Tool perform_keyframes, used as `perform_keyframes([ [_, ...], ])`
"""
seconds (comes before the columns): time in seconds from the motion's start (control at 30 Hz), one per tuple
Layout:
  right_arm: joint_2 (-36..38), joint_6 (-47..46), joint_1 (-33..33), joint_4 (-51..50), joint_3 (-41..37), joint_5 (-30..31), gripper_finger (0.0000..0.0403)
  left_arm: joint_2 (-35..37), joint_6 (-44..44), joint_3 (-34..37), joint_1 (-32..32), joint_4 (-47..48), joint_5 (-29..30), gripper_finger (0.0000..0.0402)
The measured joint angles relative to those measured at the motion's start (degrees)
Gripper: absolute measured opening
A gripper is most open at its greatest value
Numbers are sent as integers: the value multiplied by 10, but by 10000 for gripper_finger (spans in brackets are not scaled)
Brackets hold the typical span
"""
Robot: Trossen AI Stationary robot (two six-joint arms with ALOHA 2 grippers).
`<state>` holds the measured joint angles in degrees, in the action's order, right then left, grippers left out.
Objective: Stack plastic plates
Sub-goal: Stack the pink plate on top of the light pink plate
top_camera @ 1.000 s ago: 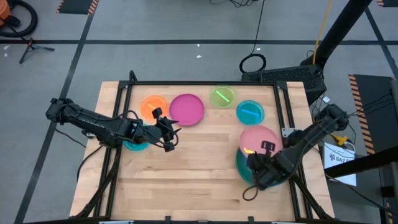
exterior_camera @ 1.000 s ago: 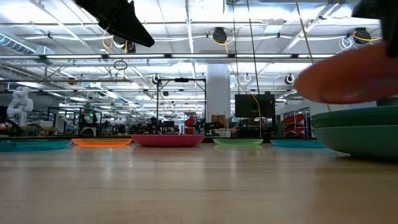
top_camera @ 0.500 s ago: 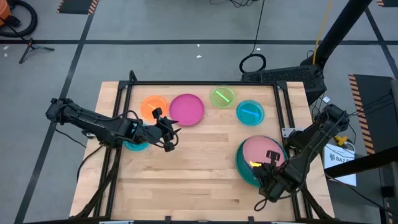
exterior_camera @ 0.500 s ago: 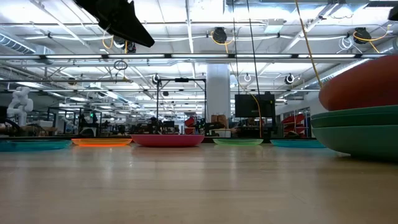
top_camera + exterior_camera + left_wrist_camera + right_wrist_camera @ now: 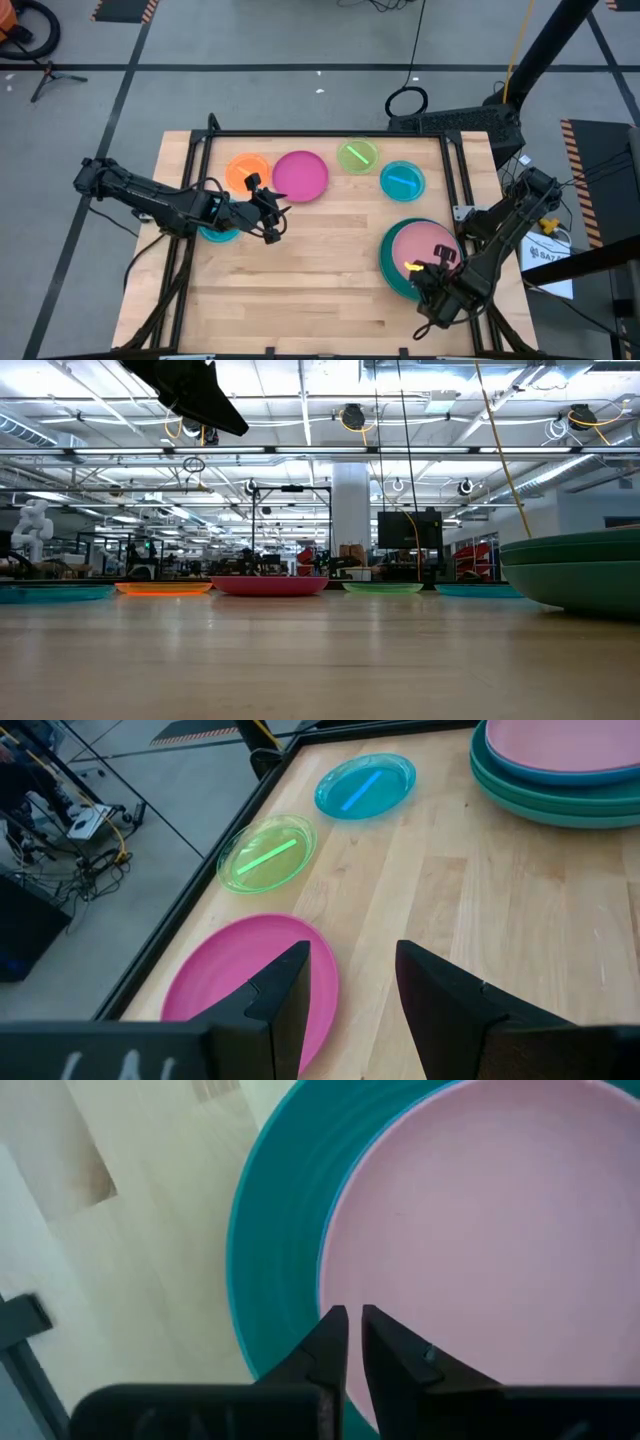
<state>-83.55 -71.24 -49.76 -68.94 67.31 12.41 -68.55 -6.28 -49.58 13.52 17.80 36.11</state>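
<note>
**Stack partly built, five plates still loose**

Stack [image 5: 398,272] of large teal plates with a pink plate [image 5: 425,247] seated on top, lying directly ahead of the right gripper [image 5: 437,281]. In the right wrist view that gripper's fingers [image 5: 331,1342] are nearly together, only a thin slit between them, and hold nothing; their tips hang over the pink plate's [image 5: 480,1230] near edge, where the teal rim [image 5: 275,1240] shows beside it. In the low view the stack's teal edges [image 5: 580,575] rise at the table's right end.

Judged from this layout, the pink plate's placement is finished and the stack holds at least three plates. The rest is undone. Well apart from the right gripper, along the far side of the table, lie four single plates: light blue [image 5: 402,180], lime [image 5: 357,156], magenta [image 5: 300,175] and orange [image 5: 248,172]. A fifth, teal plate [image 5: 219,233] sits mostly hidden beneath the left arm.

The left gripper [image 5: 272,222] hovers over bare table [image 5: 320,260], fingers [image 5: 285,995] apart and empty. The magenta plate [image 5: 235,970] lies just ahead of it, the lime [image 5: 266,853] and light blue [image 5: 365,786] plates farther out, and the stack [image 5: 545,790] farthest.
</note>
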Motion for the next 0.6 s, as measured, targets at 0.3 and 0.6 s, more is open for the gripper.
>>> perform_keyframes([
  [0.3, 0, 58, 65, -1, 0, 43, 28, 0, 0, 0, 0, 0, 0, 154],
  [0.6, 0, 220, 190, 101, 0, 95, 22, 0, 14, 0, 0, -1, 0, 154],
])
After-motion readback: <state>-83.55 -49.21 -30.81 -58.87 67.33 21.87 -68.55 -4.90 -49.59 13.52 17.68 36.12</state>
